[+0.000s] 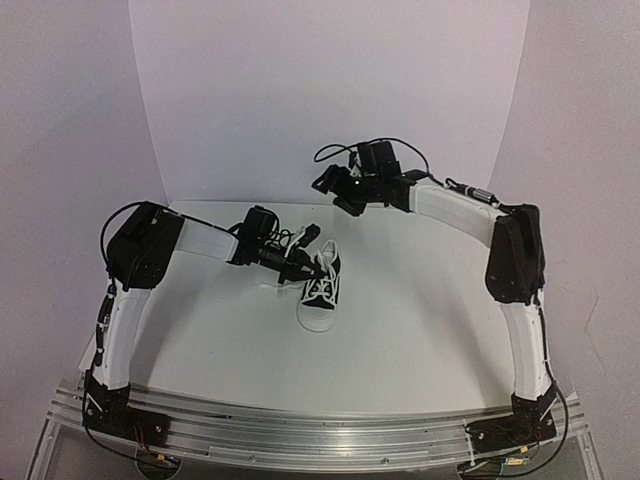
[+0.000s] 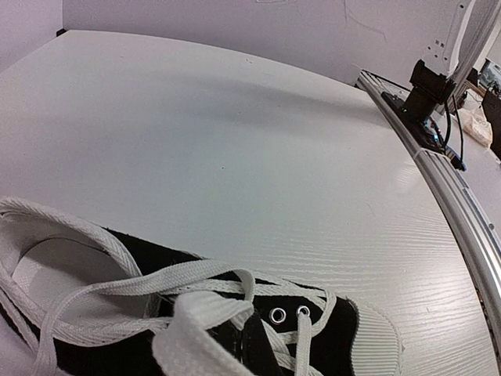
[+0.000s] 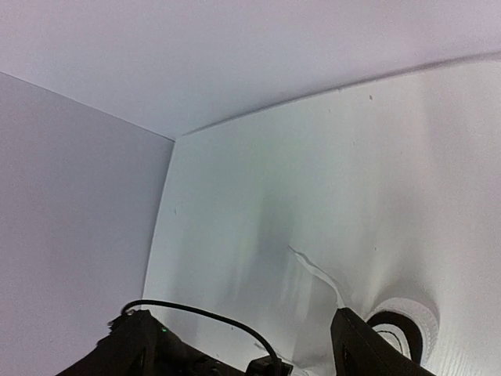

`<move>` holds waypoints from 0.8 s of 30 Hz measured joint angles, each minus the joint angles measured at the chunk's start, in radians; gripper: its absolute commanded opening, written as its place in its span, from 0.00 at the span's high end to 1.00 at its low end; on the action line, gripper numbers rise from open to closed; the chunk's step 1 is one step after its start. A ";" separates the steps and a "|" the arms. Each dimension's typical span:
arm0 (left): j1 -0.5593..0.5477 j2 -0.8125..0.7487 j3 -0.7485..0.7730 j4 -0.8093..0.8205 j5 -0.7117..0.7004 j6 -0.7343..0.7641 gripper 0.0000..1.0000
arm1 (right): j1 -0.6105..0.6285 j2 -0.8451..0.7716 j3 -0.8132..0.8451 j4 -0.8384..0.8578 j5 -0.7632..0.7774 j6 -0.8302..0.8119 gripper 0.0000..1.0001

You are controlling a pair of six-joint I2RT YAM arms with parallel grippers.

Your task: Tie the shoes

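Place: the sneaker [image 1: 320,292] is set on the table [image 1: 420,330], about mid-width, with the left gripper [image 1: 300,267] just beside its heel end.
Heading: the white toe cap [image 1: 315,318] is turned toward the arm bases and the heel toward the backdrop [image 1: 330,90]. The long axis runs near to far, slightly slanted.
Left gripper: whether it is clenched or released cannot be told.
Right gripper [image 1: 345,200]: held behind the sneaker, well apart from it. Its grip is open.
Left wrist: metal eyelets [image 2: 278,315], toe-cap ribbing and the crossed laces [image 2: 156,286] are shown.
Right wrist: a lace end [image 3: 317,274] is seen trailing on the table.
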 measured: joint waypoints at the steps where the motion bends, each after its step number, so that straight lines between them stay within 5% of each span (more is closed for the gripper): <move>1: 0.000 0.000 0.000 0.000 0.000 -0.001 1.00 | -0.006 -0.043 -0.037 0.010 0.005 -0.010 0.25; 7: 0.000 0.000 0.000 0.011 0.001 -0.024 1.00 | -0.025 -0.260 -0.355 0.084 -0.001 -0.110 0.30; 13: 0.000 0.000 0.000 0.021 0.002 -0.048 1.00 | 0.005 -0.287 -0.669 0.308 -0.089 -0.226 0.27; 24: 0.002 0.000 0.000 0.031 0.002 -0.055 1.00 | 0.060 -0.174 -0.677 0.540 -0.167 -0.342 0.36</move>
